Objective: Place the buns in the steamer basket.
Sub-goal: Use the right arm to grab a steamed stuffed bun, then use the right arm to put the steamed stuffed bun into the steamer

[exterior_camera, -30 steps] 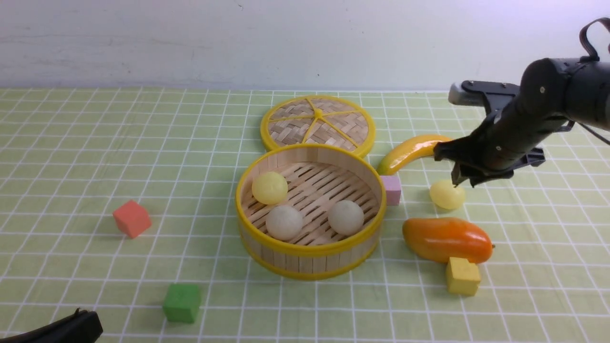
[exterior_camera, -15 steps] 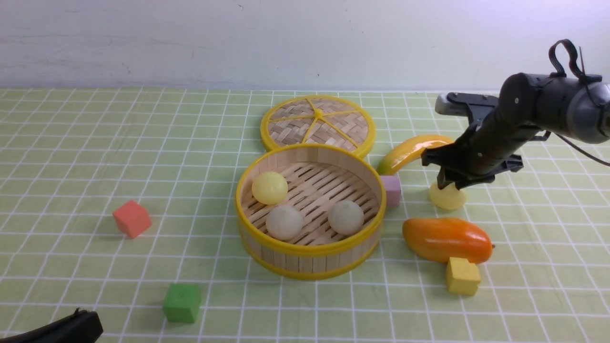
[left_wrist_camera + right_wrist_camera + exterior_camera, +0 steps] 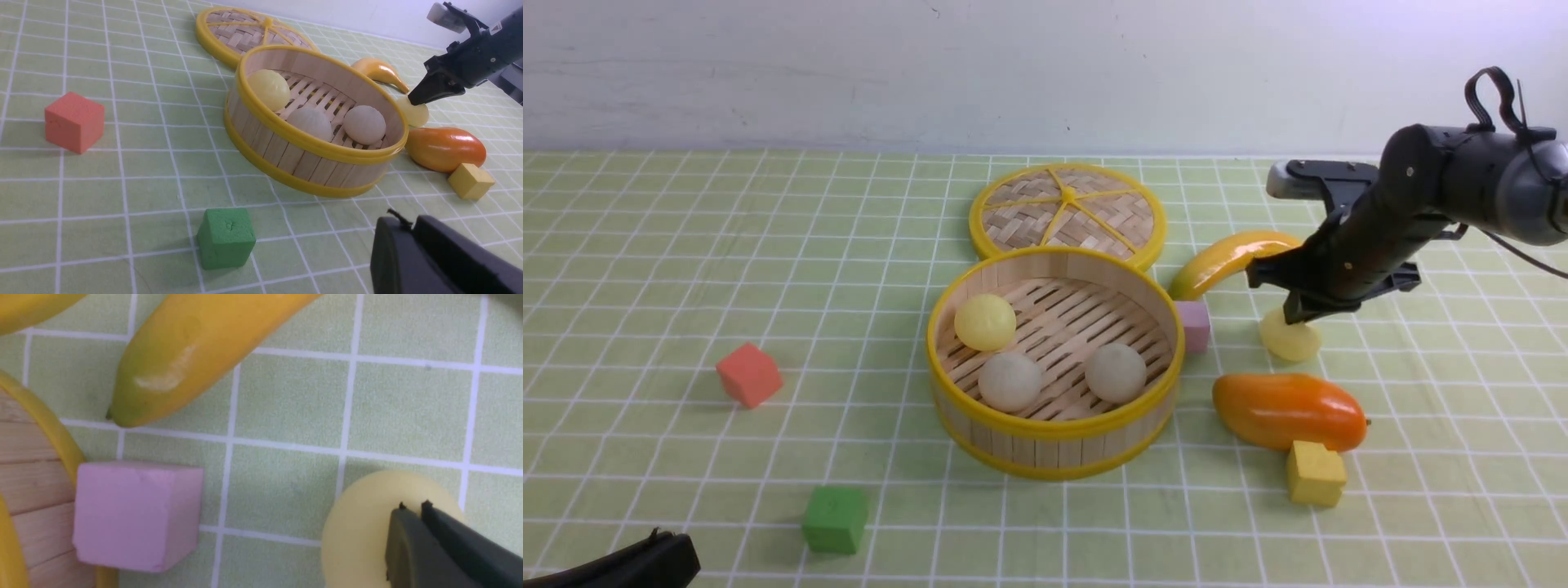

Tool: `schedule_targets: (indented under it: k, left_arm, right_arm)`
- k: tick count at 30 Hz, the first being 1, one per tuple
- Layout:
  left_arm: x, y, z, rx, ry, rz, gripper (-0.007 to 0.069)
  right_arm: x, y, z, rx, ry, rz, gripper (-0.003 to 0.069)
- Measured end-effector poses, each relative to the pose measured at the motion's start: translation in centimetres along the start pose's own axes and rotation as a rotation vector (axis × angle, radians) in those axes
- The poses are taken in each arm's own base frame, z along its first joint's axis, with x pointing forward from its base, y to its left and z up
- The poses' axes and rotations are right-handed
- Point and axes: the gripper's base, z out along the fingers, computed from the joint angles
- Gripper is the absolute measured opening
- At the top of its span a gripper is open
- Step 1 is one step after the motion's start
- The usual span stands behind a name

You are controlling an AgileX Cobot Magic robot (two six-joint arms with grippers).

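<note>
Green checked tablecloth (image 3: pixel 686 245) covers the whole table. Largest on it is the steamer basket (image 3: pixel 1054 429), with three buns (image 3: pixel 1009 381) inside. The fourth bun (image 3: pixel 1290 341) lies on the cloth to the basket's right, between the banana (image 3: pixel 1225 261) and the mango (image 3: pixel 1286 411). On top of it sits the right gripper (image 3: pixel 1294 317), jaws together and apparently pinching nothing. To do this well, rise slightly, spread the jaws wider than the bun, drop around its middle and close gently so it cannot roll. The left gripper (image 3: pixel 408 222) hangs still above the table near the front edge, jaws together.
</note>
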Motion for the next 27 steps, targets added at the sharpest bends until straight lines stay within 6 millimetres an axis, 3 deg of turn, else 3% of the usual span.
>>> schedule_targets:
  k: [3, 6, 9, 10, 12, 13, 15, 19, 20, 21, 23, 27]
  left_arm:
    - [0.0, 0.0, 0.0, 0.0, 0.0, 0.0, 0.0054]
    - [0.0, 0.0, 0.0, 0.0, 0.0, 0.0, 0.0057]
    - [0.0, 0.0, 0.0, 0.0, 0.0, 0.0, 0.0057]
    - [0.0, 0.0, 0.0, 0.0, 0.0, 0.0, 0.0057]
    - [0.0, 0.0, 0.0, 0.0, 0.0, 0.0, 0.0058]
    - [0.0, 0.0, 0.0, 0.0, 0.0, 0.0, 0.0058]
    - [0.0, 0.0, 0.0, 0.0, 0.0, 0.0, 0.0062]
    - [0.0, 0.0, 0.0, 0.0, 0.0, 0.0, 0.0068]
    - [0.0, 0.0, 0.0, 0.0, 0.0, 0.0, 0.0068]
    - [0.0, 0.0, 0.0, 0.0, 0.0, 0.0, 0.0068]
    - [0.0, 0.0, 0.0, 0.0, 0.0, 0.0, 0.0069]
    - [0.0, 0.0, 0.0, 0.0, 0.0, 0.0, 0.0071]
  right_arm:
    - [-0.4, 0.2, -1.6, -0.005, -0.019, -0.019, -0.0004]
    - [-1.3, 1.6, -5.4, -0.039, -0.092, -0.057, -0.0004]
    - [-1.6, 4.2, -8.9, -0.115, -0.162, -0.107, -0.0004]
    - [-1.6, 4.3, -9.1, -0.119, -0.166, -0.103, -0.0004]
    - [-1.5, 7.3, -10.7, -0.212, -0.212, -0.151, 0.0]
    - [-1.5, 7.5, -10.7, -0.219, -0.213, -0.154, 0.0]
    - [-1.1, 10.0, -10.6, -0.288, -0.231, -0.186, 0.0002]
    - [0.0, 14.9, -7.7, -0.364, -0.255, -0.246, 0.0004]
    - [0.0, 14.9, -7.4, -0.362, -0.256, -0.246, 0.0005]
    - [0.6, 16.0, -5.6, -0.361, -0.251, -0.259, 0.0011]
    - [1.0, 16.6, -3.7, -0.352, -0.245, -0.266, 0.0024]
    - [1.7, 16.7, -0.8, -0.327, -0.234, -0.265, 0.0079]
